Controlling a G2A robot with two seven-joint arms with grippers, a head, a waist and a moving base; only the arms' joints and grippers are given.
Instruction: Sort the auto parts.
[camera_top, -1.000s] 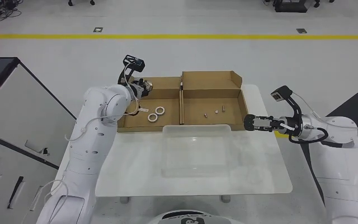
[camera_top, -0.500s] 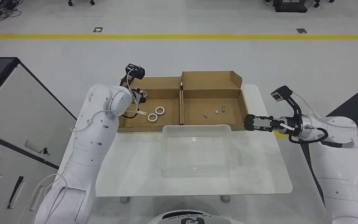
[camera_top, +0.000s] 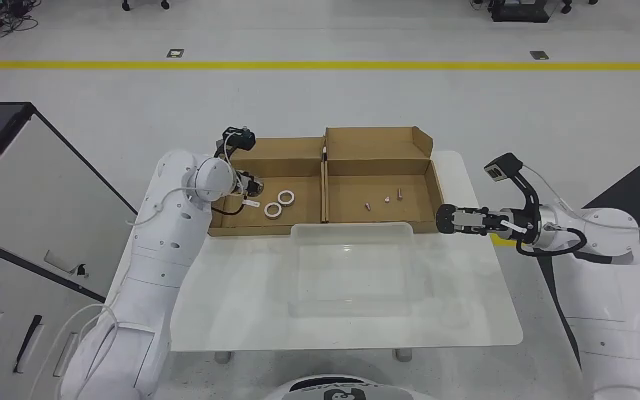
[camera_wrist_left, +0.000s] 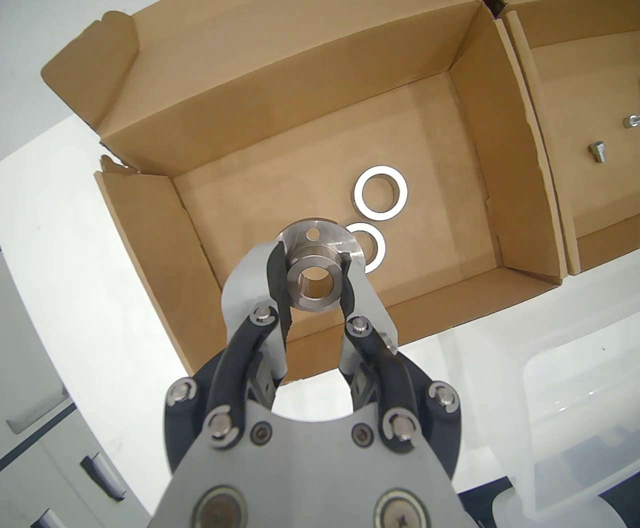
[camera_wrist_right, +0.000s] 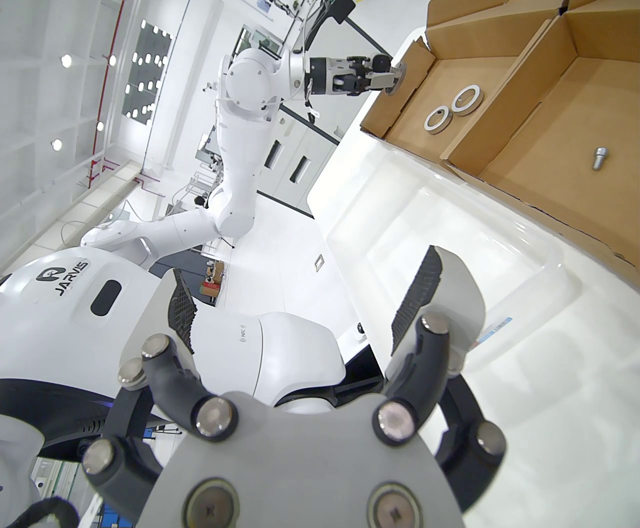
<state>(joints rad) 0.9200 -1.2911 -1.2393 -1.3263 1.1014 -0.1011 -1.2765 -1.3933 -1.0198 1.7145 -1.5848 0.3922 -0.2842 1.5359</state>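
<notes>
Left wrist view: gripping the steel flange (camera_wrist_left: 320, 235) by its collar in the left claw (camera_wrist_left: 311, 265), above the carton (camera_wrist_left: 300, 100), at 10 o'clock of two washers (camera_wrist_left: 380, 192) from overhead; likely heavy, rigid, slick; with right claw (camera_wrist_right: 305, 270) spread apart.

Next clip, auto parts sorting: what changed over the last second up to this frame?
The left gripper, shut on the flanged metal hub, moved from the far part of the left cardboard box back toward the robot, along the box's left side. Nothing was picked up or released. The two rings, the three bolts in the right box and the open right gripper stayed put.
</notes>
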